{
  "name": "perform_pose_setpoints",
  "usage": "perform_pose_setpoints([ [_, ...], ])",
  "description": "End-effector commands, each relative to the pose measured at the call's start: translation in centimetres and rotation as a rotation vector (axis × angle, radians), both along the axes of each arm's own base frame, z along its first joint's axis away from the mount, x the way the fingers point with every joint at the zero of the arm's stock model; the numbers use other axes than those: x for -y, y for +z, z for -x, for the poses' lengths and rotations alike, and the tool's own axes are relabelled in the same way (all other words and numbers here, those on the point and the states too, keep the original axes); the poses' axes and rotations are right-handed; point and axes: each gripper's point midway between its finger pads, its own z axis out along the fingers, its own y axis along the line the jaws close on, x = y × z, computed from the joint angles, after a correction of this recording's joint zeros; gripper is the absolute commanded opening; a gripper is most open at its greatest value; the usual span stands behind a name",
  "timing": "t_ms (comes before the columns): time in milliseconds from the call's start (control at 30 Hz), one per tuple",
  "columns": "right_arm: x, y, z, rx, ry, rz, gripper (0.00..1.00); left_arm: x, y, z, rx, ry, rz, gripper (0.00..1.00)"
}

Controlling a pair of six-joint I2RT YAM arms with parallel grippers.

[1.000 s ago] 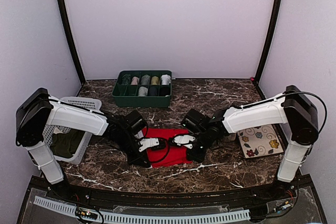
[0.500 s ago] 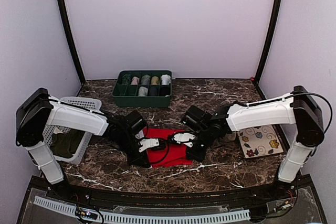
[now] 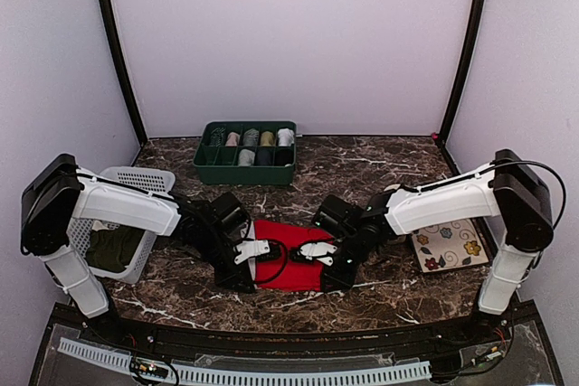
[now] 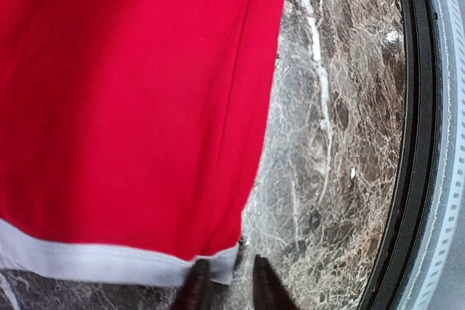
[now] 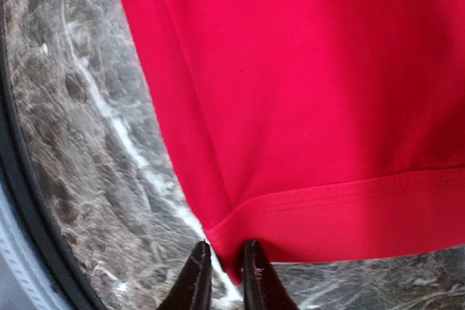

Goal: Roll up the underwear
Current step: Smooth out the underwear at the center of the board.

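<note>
The red underwear (image 3: pixel 288 234) lies flat on the marble table between my two arms. In the left wrist view the underwear (image 4: pixel 131 107) fills the left part of the frame, its white trim (image 4: pixel 87 263) nearest the fingers. My left gripper (image 3: pixel 252 276) (image 4: pixel 231 288) is at the near-left corner, jaws a little apart, with the trim's corner lying loose between them. My right gripper (image 3: pixel 324 277) (image 5: pixel 224 277) is at the near-right corner. Its jaws are narrowly parted around the red hem corner (image 5: pixel 231 263) of the underwear (image 5: pixel 305 92), with a sliver of marble showing beside it.
A green compartment tray (image 3: pixel 246 169) holding rolled garments stands at the back. A white basket (image 3: pixel 136 178) with a dark olive garment (image 3: pixel 116 250) is at the left. A flower-patterned card (image 3: pixel 448 243) lies at the right. The table's black front rim (image 4: pixel 414 143) (image 5: pixel 14 179) runs close by.
Both grippers have shifted slightly toward the near edge at the underwear's corners. Their jaws, closed before, have parted a little.
</note>
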Motion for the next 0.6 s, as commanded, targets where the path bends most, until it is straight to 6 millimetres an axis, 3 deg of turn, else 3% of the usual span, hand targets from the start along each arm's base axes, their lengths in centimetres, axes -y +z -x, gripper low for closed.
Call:
perform_pose_setpoints([
  [0, -0.6, 2.3, 0.3, 0.001, -0.023, -0.051, 0.3, -1.1, 1.8, 0.4, 0.023, 0.018, -0.003, 0.36],
  [67, -1.3, 4.9, -0.4, 0.038, -0.053, -0.106, 0.4, -0.9, 3.8, -0.1, 0.055, 0.047, 0.039, 0.49],
  [100, -1.5, 6.2, -0.9, 0.062, -0.076, -0.132, 0.44, -0.8, 4.9, -0.5, 0.078, 0.066, 0.064, 0.66],
  [167, -1.9, 8.9, -2.0, 0.115, -0.124, -0.181, 0.53, -0.7, 7.3, -1.7, 0.148, 0.119, 0.109, 0.9],
  [233, -1.5, 11.3, -3.4, 0.19, -0.184, -0.215, 0.59, -0.8, 9.7, -3.2, 0.242, 0.185, 0.15, 0.98],
  [300, -1.7, 15.0, -5.3, 0.279, -0.258, -0.292, 0.65, -1.2, 12.5, -5.1, 0.35, 0.271, 0.193, 0.99],
  [400, -0.7, 20.1, -8.5, 0.444, -0.441, -0.414, 0.98, -2.6, 16.3, -9.7, 0.544, 0.533, 0.231, 0.99],
  [467, -0.1, 23.8, -10.0, 0.531, -0.549, -0.531, 1.0, -2.8, 18.1, -11.6, 0.603, 0.634, 0.258, 0.99],
  [567, -0.1, 26.5, -11.3, 0.542, -0.622, -0.698, 1.0, -0.2, 20.6, -13.3, 0.55, 0.649, 0.316, 0.99],
])
